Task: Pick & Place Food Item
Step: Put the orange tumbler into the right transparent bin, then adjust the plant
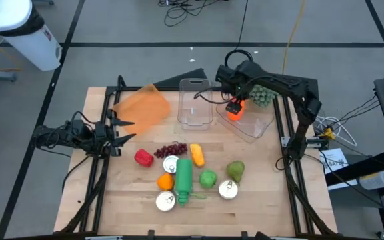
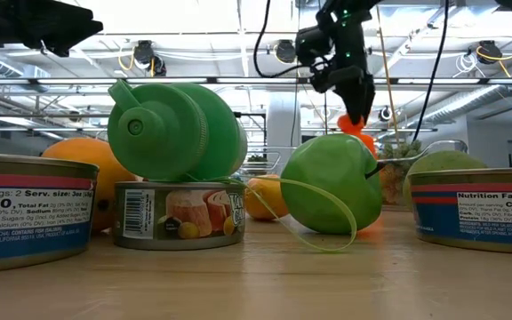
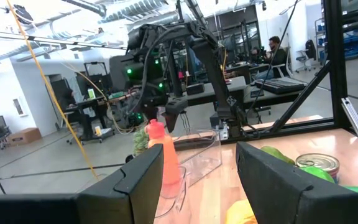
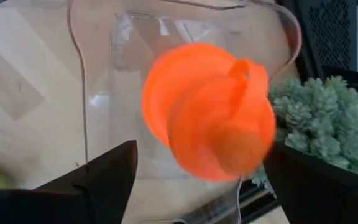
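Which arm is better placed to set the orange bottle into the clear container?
The right. Its tool hangs above the clear container with the orange bottle between its fingers; the left tool waits at the table's left edge.

Both arms are matte black, jointed in chunky segments, with black cables looping off them. The right claw (image 1: 234,101) has broad, flat, dark fingers (image 4: 107,177). The left claw (image 1: 122,129) shows the same blunt black fingers (image 3: 138,180); green lights glow on the right arm's housing.
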